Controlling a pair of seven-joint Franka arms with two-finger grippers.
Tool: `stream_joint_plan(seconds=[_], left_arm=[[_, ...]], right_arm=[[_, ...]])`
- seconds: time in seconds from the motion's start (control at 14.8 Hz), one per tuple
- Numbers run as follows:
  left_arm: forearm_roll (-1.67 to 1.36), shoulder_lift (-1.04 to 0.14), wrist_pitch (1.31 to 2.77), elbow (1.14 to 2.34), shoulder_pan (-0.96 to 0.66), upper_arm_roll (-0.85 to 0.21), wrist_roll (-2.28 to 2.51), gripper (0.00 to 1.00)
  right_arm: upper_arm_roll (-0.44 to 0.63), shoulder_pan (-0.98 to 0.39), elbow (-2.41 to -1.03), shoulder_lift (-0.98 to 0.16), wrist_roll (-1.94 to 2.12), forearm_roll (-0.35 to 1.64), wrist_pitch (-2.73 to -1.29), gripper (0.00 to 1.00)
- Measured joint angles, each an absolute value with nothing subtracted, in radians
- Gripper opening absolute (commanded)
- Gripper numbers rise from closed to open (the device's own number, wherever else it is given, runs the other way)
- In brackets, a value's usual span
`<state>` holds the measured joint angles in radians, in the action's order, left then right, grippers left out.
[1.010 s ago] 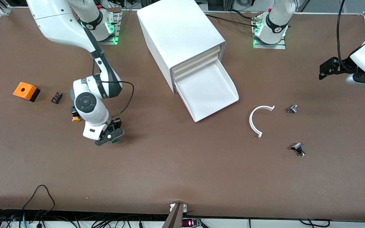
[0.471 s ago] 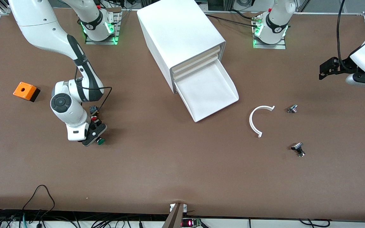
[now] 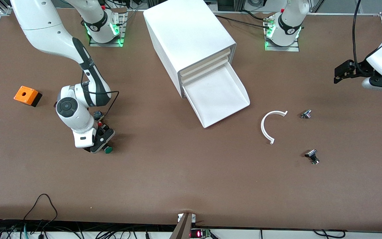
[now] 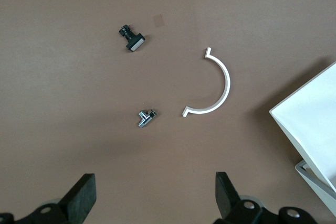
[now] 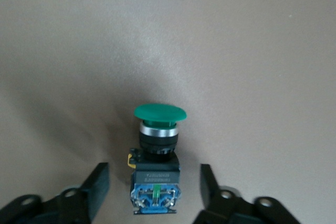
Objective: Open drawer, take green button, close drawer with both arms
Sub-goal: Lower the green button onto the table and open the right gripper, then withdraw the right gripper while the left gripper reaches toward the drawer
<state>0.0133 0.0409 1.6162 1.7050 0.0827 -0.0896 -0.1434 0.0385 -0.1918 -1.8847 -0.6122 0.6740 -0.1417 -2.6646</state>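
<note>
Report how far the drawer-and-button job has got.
Done: the bottom drawer stands pulled out of the white cabinet, and the green button lies on the table toward the right arm's end. In hand: the right gripper is low over the button, fingers apart on either side of it, not gripping. The left gripper waits open above the table. Left: closing the drawer.

**Button on the table, drawer pulled out**

The drawer [image 3: 219, 96] stands pulled out of the cabinet [image 3: 186, 39], toward the front camera. The button [image 5: 156, 156] lies on the table [image 3: 177, 179] toward the right arm's end, between the parted fingers of the right gripper [image 3: 102, 143] (neither touching it). The curved strip [image 3: 270, 124] lies nearer the left arm's end, beside two small metal parts [image 3: 306, 114]. The left gripper [image 4: 152, 203] hangs over that end.
</note>
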Motion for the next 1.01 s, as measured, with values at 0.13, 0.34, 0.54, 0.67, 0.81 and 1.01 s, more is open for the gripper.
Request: stream_joint_plan(seconds=[0.13, 0.34, 0.54, 0.67, 0.81, 1.01], left_arm=[[0.013, 0.041, 1.616, 1.705, 0.083, -0.09, -0.143, 1.0], [0.013, 0.041, 1.616, 1.705, 0.083, -0.09, -0.143, 1.0], [0.013, 0.04, 1.616, 1.705, 0.083, -0.087, -0.143, 1.0], [0.013, 0.036, 1.616, 1.702, 0.083, -0.083, -0.143, 1.0], [0.013, 0.027, 1.616, 1.687, 0.083, -0.083, -0.143, 1.0], [0.013, 0.004, 1.605, 1.651, 0.083, -0.084, -0.143, 1.0]], right_arm=[[0.03, -0.192, -1.874, -0.602, 0.674, -0.119, -2.669, 1.0], [0.01, -0.192, -1.854, -0.562, 0.674, -0.097, -2.666, 1.0], [-0.001, -0.192, -1.846, -0.505, 0.673, -0.037, -2.58, 1.0], [-0.002, -0.192, -1.826, -0.464, 0.673, 0.035, -2.485, 1.0], [-0.001, -0.192, -1.793, -0.425, 0.673, 0.085, -2.378, 1.0], [0.007, -0.191, -1.736, -0.368, 0.638, 0.116, -2.213, 1.0]])
